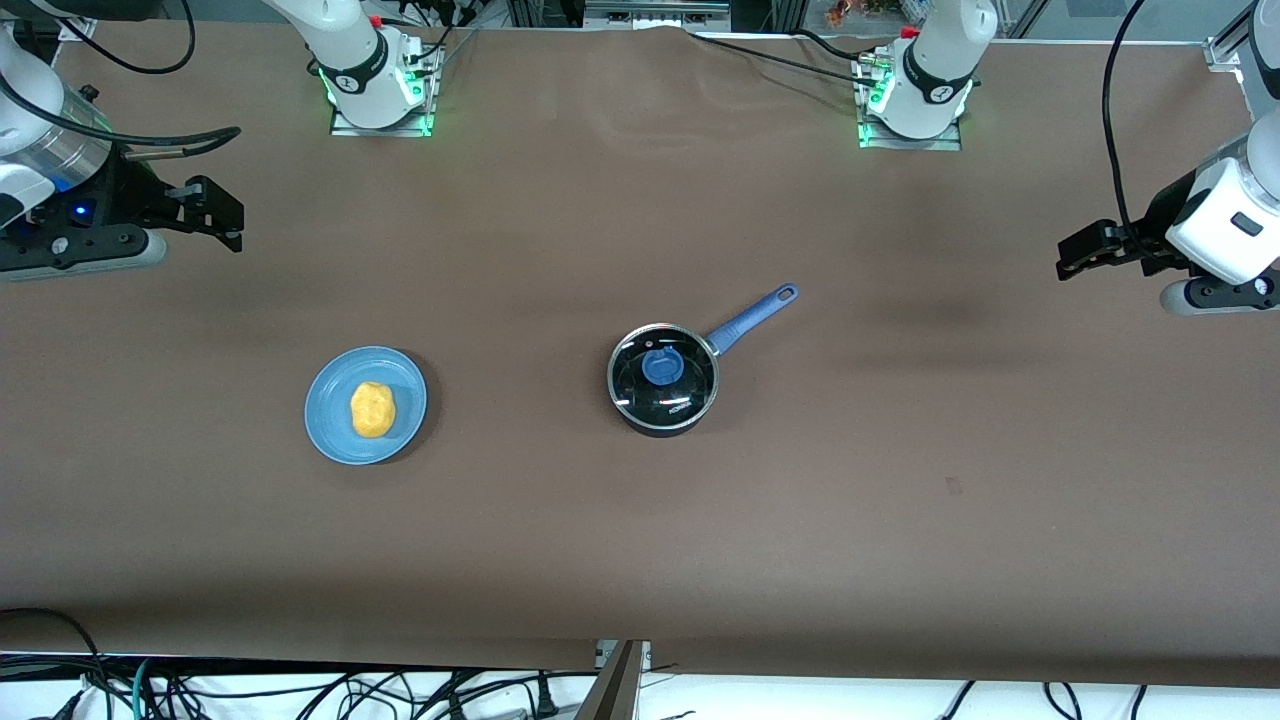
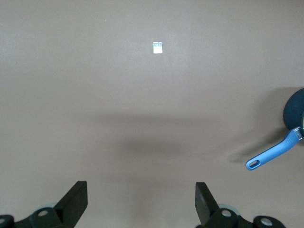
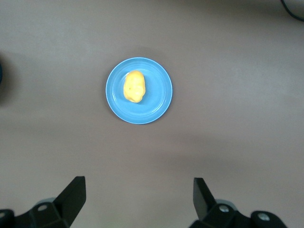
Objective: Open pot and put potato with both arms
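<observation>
The black pot point(image 1: 660, 400) stands mid-table with its glass lid and blue knob point(image 1: 661, 366) on; its blue handle point(image 1: 752, 318) points toward the left arm's base. The left wrist view shows the handle point(image 2: 273, 154) and a bit of the pot point(image 2: 295, 111). The yellow potato point(image 1: 372, 409) lies on a light-blue plate point(image 1: 330, 430) toward the right arm's end; the right wrist view shows the potato point(image 3: 134, 86) on the plate point(image 3: 159, 107). My left gripper point(image 1: 1085, 250) point(image 2: 141, 199) is open and empty above the table's left-arm end. My right gripper point(image 1: 215, 212) point(image 3: 138, 197) is open and empty above the right-arm end.
The brown table carries a small pale tag point(image 2: 157, 47), seen in the front view as a faint mark point(image 1: 953, 486) nearer the camera than the pot. Cables hang along the table's near edge and both arm bases stand along the top.
</observation>
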Available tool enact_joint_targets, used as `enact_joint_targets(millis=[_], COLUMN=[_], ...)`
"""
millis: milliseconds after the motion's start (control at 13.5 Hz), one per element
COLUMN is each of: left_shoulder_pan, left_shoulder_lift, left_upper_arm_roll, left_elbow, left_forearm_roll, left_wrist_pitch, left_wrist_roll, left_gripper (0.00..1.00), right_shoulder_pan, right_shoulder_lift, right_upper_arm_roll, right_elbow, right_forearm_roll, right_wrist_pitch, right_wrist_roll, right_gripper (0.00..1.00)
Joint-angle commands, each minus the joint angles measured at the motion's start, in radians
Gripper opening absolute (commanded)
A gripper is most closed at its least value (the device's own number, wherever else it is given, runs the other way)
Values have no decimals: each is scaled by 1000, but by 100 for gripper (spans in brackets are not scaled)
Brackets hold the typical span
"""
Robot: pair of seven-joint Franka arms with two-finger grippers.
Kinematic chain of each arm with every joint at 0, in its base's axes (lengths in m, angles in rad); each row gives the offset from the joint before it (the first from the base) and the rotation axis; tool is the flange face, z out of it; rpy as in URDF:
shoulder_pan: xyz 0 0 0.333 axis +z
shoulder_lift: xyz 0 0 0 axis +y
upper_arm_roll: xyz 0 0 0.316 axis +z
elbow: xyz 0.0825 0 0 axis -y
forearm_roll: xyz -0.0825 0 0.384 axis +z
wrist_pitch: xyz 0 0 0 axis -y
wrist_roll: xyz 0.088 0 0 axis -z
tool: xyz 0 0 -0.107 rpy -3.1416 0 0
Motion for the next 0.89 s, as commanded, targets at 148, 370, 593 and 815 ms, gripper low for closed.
enact_joint_targets(millis=[148,370,593,815], left_shoulder_pan=[16,13,8,-1], left_shoulder_lift=[-25,-24,-8,65], left_upper_arm_roll=[-9,-11,-88,-248], left_elbow=[-23,-23,-23,-26], left_forearm_roll=[12,9,9,23], left_wrist_pitch=[6,6,28,141], left_wrist_roll=[10,9,-80,-323], left_gripper=[100,100,100,100], right_shoulder_pan=[0,0,0,0], right_shoulder_lift=[8,8,8,8], right_upper_arm_roll=[2,2,2,2], right_elbow=[22,22,22,22], right_forearm_roll=[-11,-11,-11,-11], right_wrist_pitch=[-19,-20,-20,-19], right_wrist_roll=[7,7,7,7], right_gripper=[100,100,100,100])
